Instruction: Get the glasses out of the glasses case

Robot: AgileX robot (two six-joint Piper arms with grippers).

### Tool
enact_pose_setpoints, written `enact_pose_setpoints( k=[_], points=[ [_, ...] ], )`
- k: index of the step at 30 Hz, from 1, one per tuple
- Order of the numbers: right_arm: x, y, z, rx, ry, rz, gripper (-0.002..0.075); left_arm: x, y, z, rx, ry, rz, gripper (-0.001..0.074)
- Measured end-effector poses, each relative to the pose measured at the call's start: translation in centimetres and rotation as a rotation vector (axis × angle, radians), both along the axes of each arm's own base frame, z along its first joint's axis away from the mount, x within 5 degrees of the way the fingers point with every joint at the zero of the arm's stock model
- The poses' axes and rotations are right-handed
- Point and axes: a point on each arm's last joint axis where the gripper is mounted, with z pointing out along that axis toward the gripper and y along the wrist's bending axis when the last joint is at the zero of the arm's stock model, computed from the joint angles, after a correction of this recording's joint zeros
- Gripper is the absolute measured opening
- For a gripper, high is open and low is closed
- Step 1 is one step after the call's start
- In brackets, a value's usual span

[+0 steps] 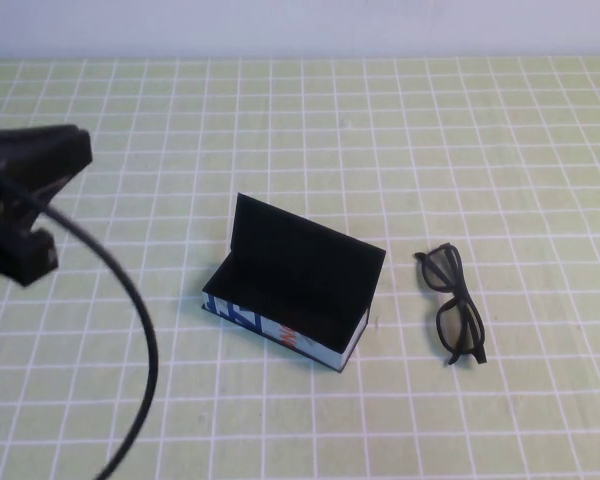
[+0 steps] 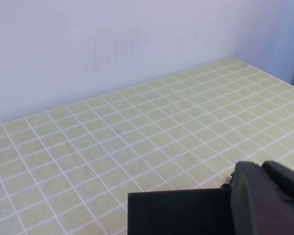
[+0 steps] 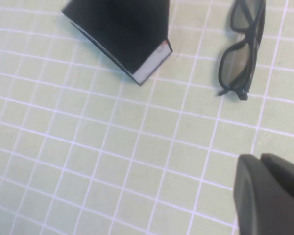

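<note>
The right tool (image 3: 269,196) hovers above the bench (image 1: 540,120), pressed together and empty, off the near side of the case (image 1: 295,285). The glasses (image 1: 455,305) lie folded on the bench just right of the open case, already out. The left tool (image 1: 30,205) sits far left of the case; its fingers are closed and empty. A careless sweep could knock the glasses.

Glasses (image 1: 455,305): black plastic frame with a slight sheen, lenses dark and smooth, lying right of the case. Glasses case (image 1: 298,285): lid and interior matt black, flat like card; near side wall smooth, printed white and blue with a red mark, pale at the right end. Table (image 1: 500,130): matt yellow-green surface with a thin white grid, faintly textured like a mat.
</note>
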Motion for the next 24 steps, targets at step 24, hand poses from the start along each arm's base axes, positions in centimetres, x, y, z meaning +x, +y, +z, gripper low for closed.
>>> enact_pose_setpoints(
  k=[24],
  points=[
    [-3.6, -2.8, -7.8, 0.219, -0.683, -0.262, -0.0016, -11.5, 4.9, -16.0, -0.131, -0.210, 0.564, -0.0004]
  ],
)
